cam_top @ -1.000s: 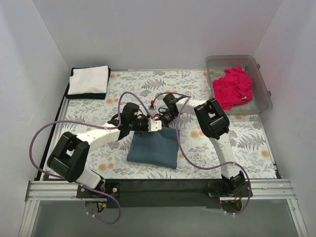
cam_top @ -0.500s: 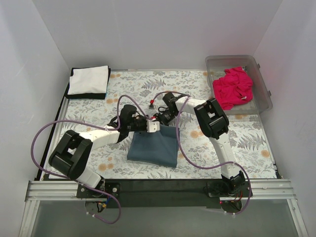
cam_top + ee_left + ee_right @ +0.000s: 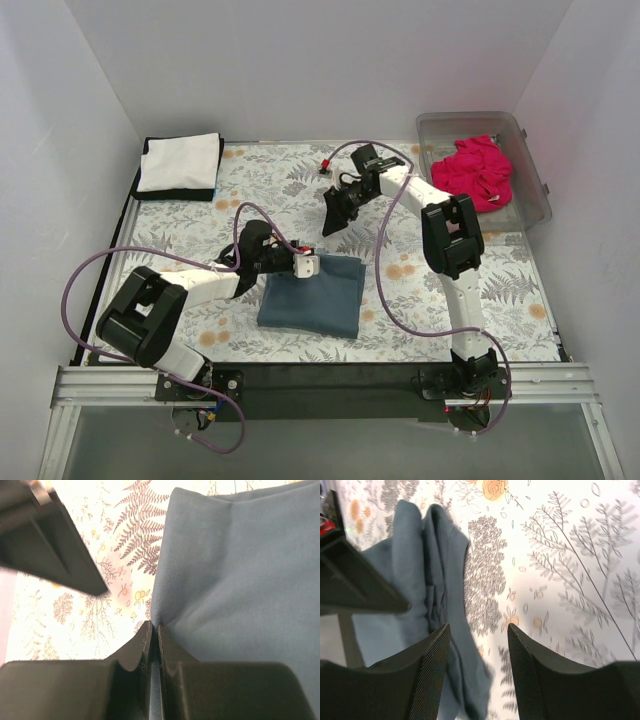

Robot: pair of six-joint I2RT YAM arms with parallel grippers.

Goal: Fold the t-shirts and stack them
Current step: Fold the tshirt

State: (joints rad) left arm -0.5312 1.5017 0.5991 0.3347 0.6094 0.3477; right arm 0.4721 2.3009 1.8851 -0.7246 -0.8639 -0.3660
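Note:
The dark slate-blue t-shirt (image 3: 318,296) lies folded into a rectangle on the floral cloth at the near middle. My left gripper (image 3: 305,265) is shut on the middle of its far edge; the left wrist view shows the fabric (image 3: 240,570) pinched between the closed jaws (image 3: 154,630). My right gripper (image 3: 333,214) is open and empty, raised beyond the shirt's far edge. In the right wrist view the shirt (image 3: 437,580) lies below the spread jaws (image 3: 477,630). The magenta-pink t-shirt (image 3: 474,176) lies crumpled in the bin. The folded white t-shirt (image 3: 180,160) rests on the folded black t-shirt (image 3: 176,194) at the far left.
The floral-patterned cloth (image 3: 500,285) covers the table. The clear plastic bin (image 3: 530,215) stands at the far right corner. White walls close in the left, back and right. Purple cables loop over both arms.
My right gripper has let go of the slate-blue shirt, opened, and swung up and away toward the far side. My left gripper stays shut on the shirt's edge, shifted slightly nearer.

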